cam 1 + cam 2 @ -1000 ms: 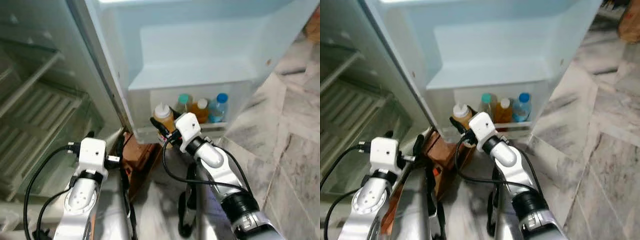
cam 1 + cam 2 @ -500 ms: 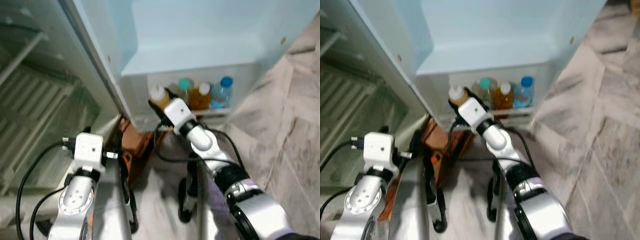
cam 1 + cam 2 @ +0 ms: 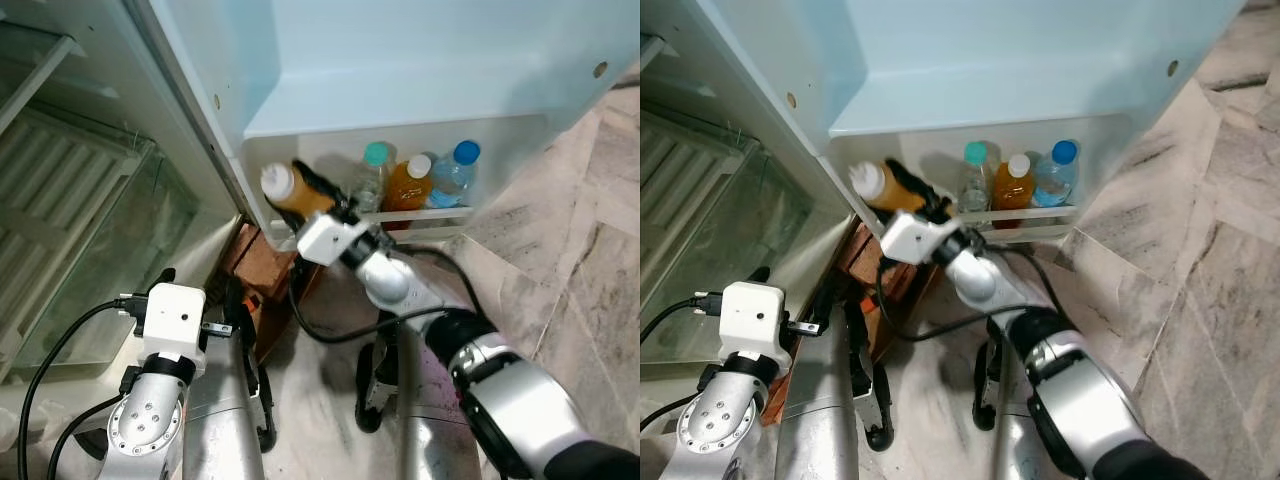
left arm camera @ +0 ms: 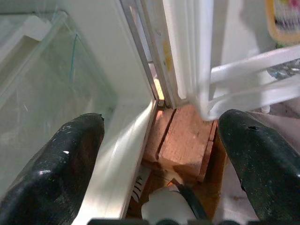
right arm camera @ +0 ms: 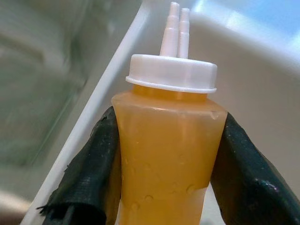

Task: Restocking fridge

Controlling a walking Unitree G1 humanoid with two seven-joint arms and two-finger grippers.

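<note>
At nine o'clock in my head view sits the open fridge body, with its glass shelf point(image 3: 95, 215) and white wall; my left hand point(image 4: 159, 154) idles low at seven o'clock, its two black fingers spread wide apart and holding nothing, aimed at the wooden block point(image 4: 180, 145) under the fridge corner. Moving toward centre, my right hand point(image 3: 312, 196) is clamped on the orange squeeze bottle point(image 3: 290, 190), tilted with its white cap pointing to ten o'clock, hanging at the left end of the door bin point(image 3: 440, 212). I judge this to be the placing step: next the bottle needs righting and lowering behind the bin's rail, into the gap left of the others. Further right, at one o'clock, stand a teal-capped bottle point(image 3: 371, 175), a white-capped orange bottle point(image 3: 408, 185) and a blue-capped water bottle point(image 3: 450, 178). No label is readable to me.
</note>
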